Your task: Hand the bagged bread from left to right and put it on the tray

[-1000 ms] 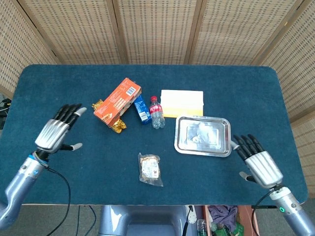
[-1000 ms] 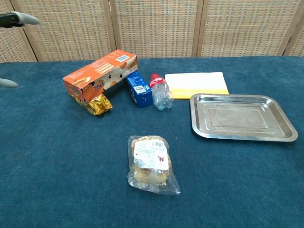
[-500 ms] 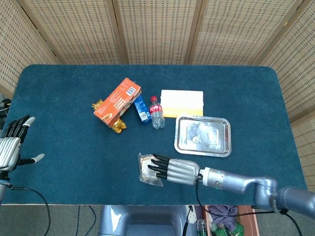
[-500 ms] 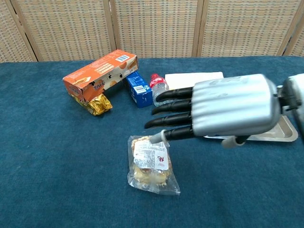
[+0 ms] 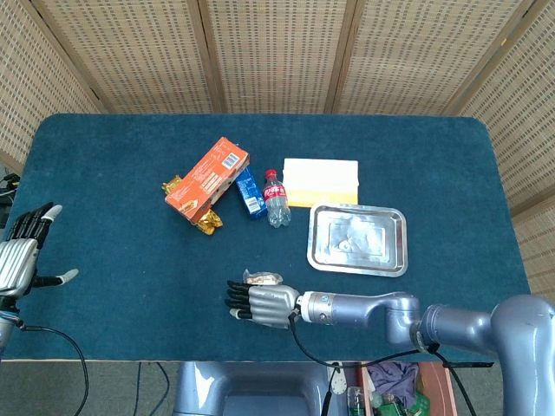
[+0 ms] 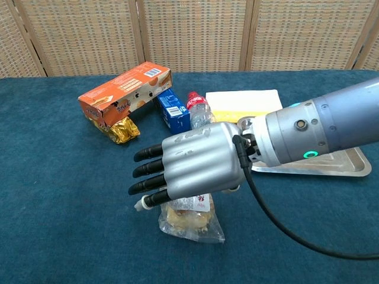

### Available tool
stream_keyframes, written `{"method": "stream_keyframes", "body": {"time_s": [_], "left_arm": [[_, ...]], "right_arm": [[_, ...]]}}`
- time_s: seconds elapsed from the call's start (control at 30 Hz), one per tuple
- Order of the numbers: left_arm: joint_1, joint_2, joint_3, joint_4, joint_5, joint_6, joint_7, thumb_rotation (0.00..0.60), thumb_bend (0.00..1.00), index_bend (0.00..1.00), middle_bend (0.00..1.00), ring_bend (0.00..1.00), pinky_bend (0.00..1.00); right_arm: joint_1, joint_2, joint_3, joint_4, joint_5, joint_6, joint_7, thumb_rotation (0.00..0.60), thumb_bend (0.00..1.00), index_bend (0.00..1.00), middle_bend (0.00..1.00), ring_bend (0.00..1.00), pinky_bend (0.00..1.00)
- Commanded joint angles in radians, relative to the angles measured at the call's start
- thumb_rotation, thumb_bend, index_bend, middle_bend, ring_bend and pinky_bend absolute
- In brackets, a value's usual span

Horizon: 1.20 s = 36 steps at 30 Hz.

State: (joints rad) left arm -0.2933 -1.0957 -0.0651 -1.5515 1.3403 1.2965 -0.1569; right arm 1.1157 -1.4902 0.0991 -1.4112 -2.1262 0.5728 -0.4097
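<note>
Broad desk draped in dark blue cloth (image 5: 113,173), cluttered at centre. Toward the right, a shiny rectangular metal tray (image 5: 357,240), empty. Over the near edge, the right hand (image 6: 188,163), fingers spread and extended, palm down above the clear bag of bread (image 6: 189,219), apparently holding nothing. Far off at the left edge, the left hand (image 5: 19,256), open and empty. Bag flat on the cloth, well apart from the tray. Best handled by lowering the right hand, pinching the bag's body rather than the loose film.
</note>
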Motion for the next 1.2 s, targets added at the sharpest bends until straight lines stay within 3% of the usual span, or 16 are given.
{"method": "stream_keyframes", "body": {"time_s": [0.03,0.1,0.17,0.3,0.4,0.5,0.63,0.7,0.8,1.2], "left_arm": [[0.001,0.0,-0.004,0.004,0.002,-0.001,-0.006,0.6,0.0,0.0,0.0,0.0,0.0],[0.002,0.0,-0.008,0.007,0.001,-0.005,-0.01,0.6,0.0,0.0,0.0,0.0,0.0],[0.003,0.001,-0.011,0.009,0.0,-0.007,-0.014,0.6,0.0,0.0,0.0,0.0,0.0],[0.006,0.001,-0.015,0.011,0.0,-0.011,-0.019,0.6,0.0,0.0,0.0,0.0,0.0],[0.006,0.001,-0.016,0.01,0.004,-0.016,-0.019,0.6,0.0,0.0,0.0,0.0,0.0],[0.007,0.001,-0.018,0.01,0.005,-0.021,-0.019,0.6,0.0,0.0,0.0,0.0,0.0],[0.006,0.0,-0.018,0.007,0.007,-0.03,-0.018,0.6,0.0,0.0,0.0,0.0,0.0],[0.008,0.0,-0.018,0.004,0.01,-0.03,-0.015,0.6,0.0,0.0,0.0,0.0,0.0],[0.008,0.0,-0.019,0.001,0.012,-0.033,-0.011,0.6,0.0,0.0,0.0,0.0,0.0],[0.0,-0.003,-0.019,0.002,0.021,-0.055,-0.006,0.6,0.0,0.0,0.0,0.0,0.0]], "right_arm": [[0.001,-0.036,0.0,0.041,0.047,-0.036,-0.044,0.6,0.0,0.01,0.0,0.0,0.02],[-0.006,-0.054,-0.004,0.062,0.072,-0.038,-0.063,0.6,0.0,0.04,0.01,0.0,0.05],[-0.012,-0.065,-0.013,0.073,0.091,-0.027,-0.062,0.6,0.0,0.12,0.09,0.04,0.13],[-0.009,-0.069,-0.051,0.089,0.088,0.037,-0.032,0.6,0.05,0.41,0.44,0.34,0.47],[-0.023,-0.066,-0.066,0.109,0.099,0.119,0.005,0.6,0.15,0.51,0.53,0.43,0.58],[-0.042,-0.049,-0.055,0.123,0.105,0.214,0.016,0.6,0.17,0.52,0.55,0.44,0.59],[-0.091,0.012,0.008,0.117,0.181,0.32,-0.001,0.6,0.19,0.52,0.55,0.44,0.59],[-0.14,0.043,0.067,0.117,0.286,0.332,-0.06,0.6,0.19,0.52,0.55,0.44,0.59],[-0.192,0.069,0.107,0.106,0.42,0.306,-0.133,0.6,0.19,0.52,0.55,0.44,0.59],[-0.303,0.102,0.099,0.092,0.755,0.221,-0.305,0.6,0.21,0.52,0.55,0.44,0.56]]}}
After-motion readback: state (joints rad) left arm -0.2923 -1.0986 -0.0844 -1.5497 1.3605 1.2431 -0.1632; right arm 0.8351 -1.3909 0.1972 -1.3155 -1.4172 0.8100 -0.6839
